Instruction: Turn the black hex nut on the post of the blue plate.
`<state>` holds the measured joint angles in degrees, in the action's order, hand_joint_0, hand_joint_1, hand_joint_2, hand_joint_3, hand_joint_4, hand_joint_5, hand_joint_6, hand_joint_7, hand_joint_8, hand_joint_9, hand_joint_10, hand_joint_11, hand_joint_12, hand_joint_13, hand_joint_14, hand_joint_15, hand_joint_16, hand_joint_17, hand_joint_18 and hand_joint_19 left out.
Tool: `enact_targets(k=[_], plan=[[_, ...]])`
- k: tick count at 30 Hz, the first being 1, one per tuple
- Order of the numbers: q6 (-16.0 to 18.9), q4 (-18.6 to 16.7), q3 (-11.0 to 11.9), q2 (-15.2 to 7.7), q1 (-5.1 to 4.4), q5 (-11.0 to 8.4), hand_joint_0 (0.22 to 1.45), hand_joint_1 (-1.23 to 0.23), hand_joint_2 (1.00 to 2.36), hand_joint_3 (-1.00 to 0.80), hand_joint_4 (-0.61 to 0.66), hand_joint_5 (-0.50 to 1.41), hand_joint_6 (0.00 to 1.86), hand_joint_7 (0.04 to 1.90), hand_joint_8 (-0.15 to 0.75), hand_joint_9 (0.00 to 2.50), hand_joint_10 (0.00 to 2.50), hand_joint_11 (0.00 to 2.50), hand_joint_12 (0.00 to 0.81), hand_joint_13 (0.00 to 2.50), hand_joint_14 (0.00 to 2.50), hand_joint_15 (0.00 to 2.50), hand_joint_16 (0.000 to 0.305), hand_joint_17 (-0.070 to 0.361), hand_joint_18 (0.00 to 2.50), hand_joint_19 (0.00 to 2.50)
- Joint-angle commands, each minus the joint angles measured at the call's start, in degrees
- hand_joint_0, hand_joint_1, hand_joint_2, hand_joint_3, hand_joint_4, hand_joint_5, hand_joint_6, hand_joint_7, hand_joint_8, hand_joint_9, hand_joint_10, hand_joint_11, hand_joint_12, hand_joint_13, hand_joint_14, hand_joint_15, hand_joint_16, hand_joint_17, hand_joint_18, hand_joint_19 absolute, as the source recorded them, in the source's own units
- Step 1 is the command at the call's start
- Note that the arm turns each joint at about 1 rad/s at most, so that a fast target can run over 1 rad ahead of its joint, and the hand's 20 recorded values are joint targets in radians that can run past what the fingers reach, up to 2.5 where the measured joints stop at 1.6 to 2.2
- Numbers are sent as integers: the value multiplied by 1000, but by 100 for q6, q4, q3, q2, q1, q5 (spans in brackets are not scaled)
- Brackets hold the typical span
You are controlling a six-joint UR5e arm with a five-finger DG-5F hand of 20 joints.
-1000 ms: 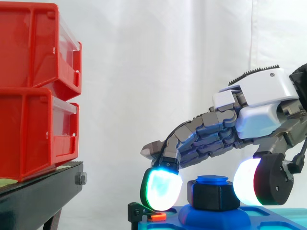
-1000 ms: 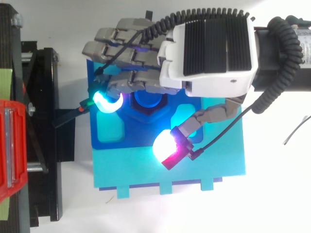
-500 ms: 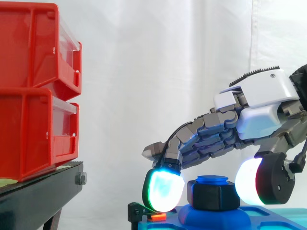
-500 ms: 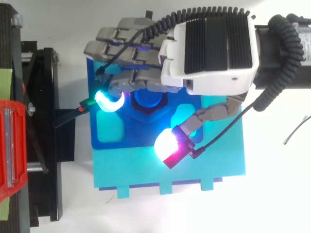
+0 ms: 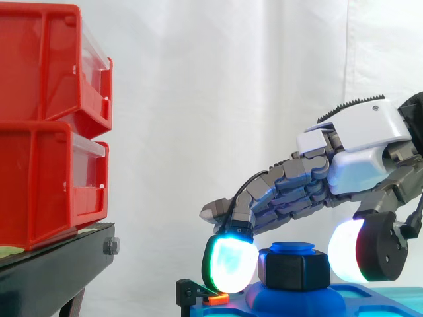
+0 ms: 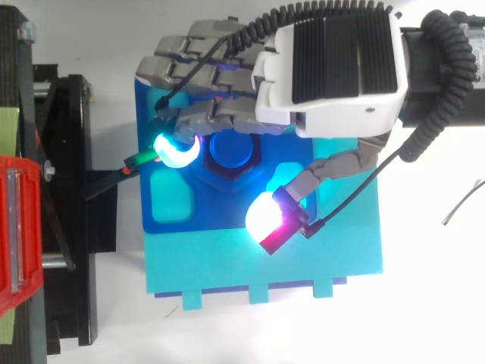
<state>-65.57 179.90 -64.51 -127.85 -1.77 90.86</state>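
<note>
White curtain behind, red bins (image 5: 53, 119) on the left. From the side, my hand (image 5: 357, 142) arches over the black hex nut (image 5: 294, 269), which sits on its post on the blue plate (image 5: 291, 302). One fingertip (image 5: 230, 264) rests against the nut's left face.

From above, my fingers curl round the nut and my thumb pad (image 6: 264, 216) stands just off its near-right corner. I judge the turning barely begun.

The bins (image 5: 46, 125) are glossy red plastic, the nut (image 5: 294, 271) matt black, the plate (image 6: 227, 262) smooth blue plastic, the curtain (image 5: 211, 99) white cloth.
</note>
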Motion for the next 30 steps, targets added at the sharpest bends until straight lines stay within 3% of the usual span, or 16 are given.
enact_targets(k=[1,18,30], plan=[[0,2,0,-3,28,28,378,-675,1000,-500,176,-272,502,729,179,0,0,0,335,0,0,0,48,107,0,39],[-9,2,0,6,116,168,379,-676,1000,-500,177,-271,502,731,179,0,0,0,335,0,0,0,48,107,0,39],[-18,2,0,-3,142,168,380,-676,1000,-500,176,-271,502,731,178,0,0,0,334,0,0,0,48,107,0,35]])
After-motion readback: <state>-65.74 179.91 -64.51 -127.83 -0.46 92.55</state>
